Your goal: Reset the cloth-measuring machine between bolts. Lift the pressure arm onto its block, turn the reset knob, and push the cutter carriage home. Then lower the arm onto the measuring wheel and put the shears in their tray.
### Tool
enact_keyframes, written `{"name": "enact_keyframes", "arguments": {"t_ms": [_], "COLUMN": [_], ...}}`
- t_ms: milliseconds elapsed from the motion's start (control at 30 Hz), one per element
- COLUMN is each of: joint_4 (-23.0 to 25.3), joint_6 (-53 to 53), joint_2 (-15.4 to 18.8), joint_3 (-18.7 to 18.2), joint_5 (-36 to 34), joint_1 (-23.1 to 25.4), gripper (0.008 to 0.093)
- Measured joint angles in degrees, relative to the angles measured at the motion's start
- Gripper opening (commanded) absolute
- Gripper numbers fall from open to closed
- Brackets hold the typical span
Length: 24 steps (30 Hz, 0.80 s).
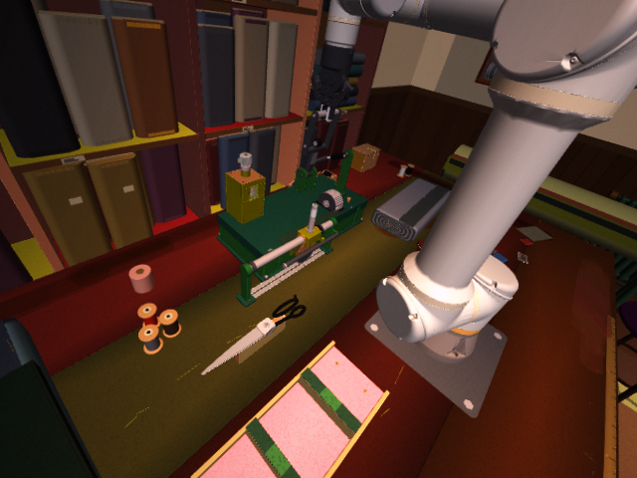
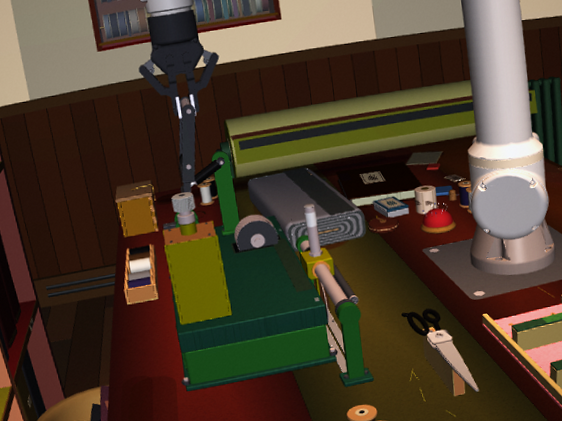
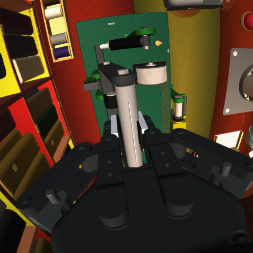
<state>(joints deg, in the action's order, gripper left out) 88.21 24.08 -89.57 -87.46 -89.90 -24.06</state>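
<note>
The dark pressure arm [image 2: 186, 143] stands raised almost upright, well clear of the ribbed measuring wheel [image 2: 255, 232] on the green machine base [image 1: 288, 221]. The arm's pale handle [image 3: 129, 122] is held at its tip by my closed gripper [image 2: 185, 105], high over the machine's far end. The reset knob [image 2: 183, 204] tops the yellow box [image 1: 245, 194]. The yellow cutter carriage [image 1: 310, 237] sits partway along its rail. The shears [image 1: 257, 329] lie propped on a small block on the olive mat, left of the pink-lined tray [image 1: 303, 417].
Behind the machine, shelves [image 1: 128, 103] hold cloth bolts. A grey folded bolt [image 1: 411, 208] and a long green bolt [image 2: 355, 125] lie to its right. Thread spools [image 1: 154, 321] stand left of the shears, and the robot's base [image 1: 442, 308] stands on the counter.
</note>
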Motion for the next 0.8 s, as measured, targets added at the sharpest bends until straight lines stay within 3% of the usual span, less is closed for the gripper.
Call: {"name": "enact_keyframes", "arguments": {"t_ms": [433,800], "joint_4": [0.0,0.0], "joint_6": [0.0,0.0], "joint_2": [0.0,0.0], "joint_3": [0.0,0.0], "joint_5": [0.0,0.0], "joint_1": [0.0,0.0], "gripper": [0.008,0.0286]}}
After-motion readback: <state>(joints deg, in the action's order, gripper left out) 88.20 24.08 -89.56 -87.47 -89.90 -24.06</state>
